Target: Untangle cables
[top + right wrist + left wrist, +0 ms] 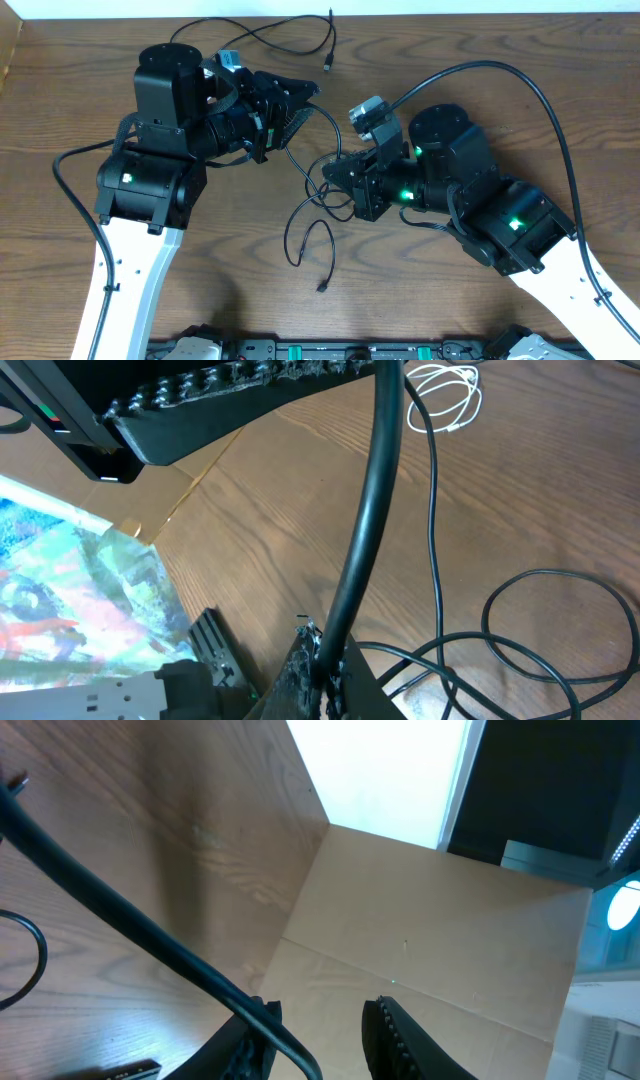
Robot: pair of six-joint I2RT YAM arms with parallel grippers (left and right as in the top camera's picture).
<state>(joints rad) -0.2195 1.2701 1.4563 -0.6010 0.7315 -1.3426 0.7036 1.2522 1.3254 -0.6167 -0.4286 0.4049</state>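
Observation:
Several thin black cables lie tangled [318, 196] on the wooden table between the arms, with one plug end [322, 287] toward the front. My right gripper [338, 175] is shut on one black cable [375, 510] at its fingertips [325, 660]; this cable curves up toward the left gripper. My left gripper [297, 105] is open [320, 1030], and a black cable [130, 920] crosses its left finger, ungripped. Another black cable [328, 63] lies loose at the far edge. A coiled white cable [445, 390] shows only in the right wrist view.
The table [480, 40] is brown wood. A cardboard wall [430, 920] stands beyond the left gripper. More black cable loops [560, 620] lie on the wood beside the right gripper. The robot arms' thick black cables arc over the left and right sides [545, 100].

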